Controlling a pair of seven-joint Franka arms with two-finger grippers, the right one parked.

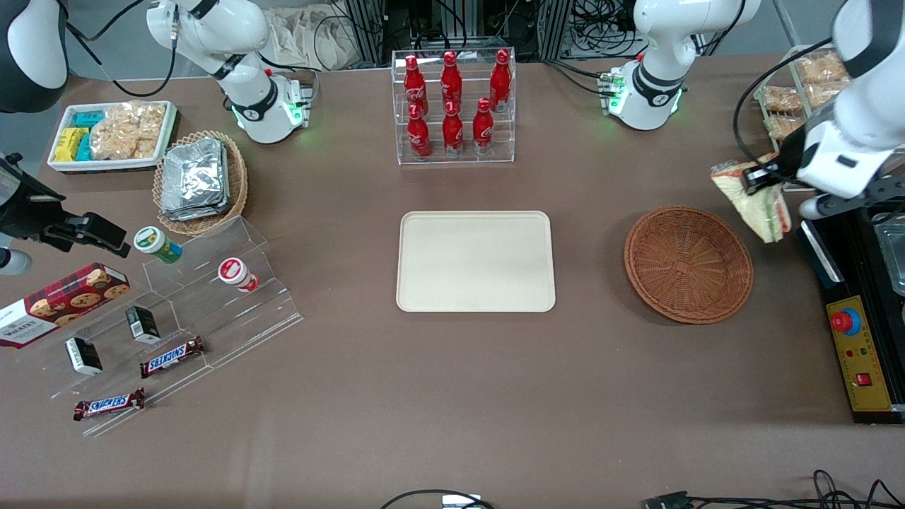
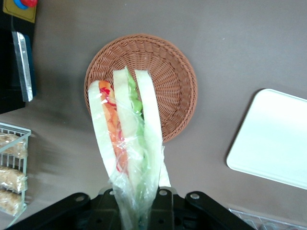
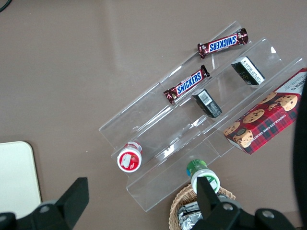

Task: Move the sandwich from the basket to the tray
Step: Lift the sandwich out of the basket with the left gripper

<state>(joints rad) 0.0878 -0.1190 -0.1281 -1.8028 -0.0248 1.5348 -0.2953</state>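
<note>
My left gripper is shut on the wrap of the sandwich, a wedge of pale bread with green and orange-red filling. It hangs in the air beside the reddish-brown wicker basket, toward the working arm's end of the table. The basket holds nothing. In the left wrist view the sandwich hangs from the gripper over the rim of the basket. The cream-beige tray lies bare at the table's middle and also shows in the left wrist view.
A black control box with a red button and a wire rack of snack packets stand close to the gripper. A clear rack of red bottles stands farther from the camera than the tray. A tan basket of foil packets lies toward the parked arm's end.
</note>
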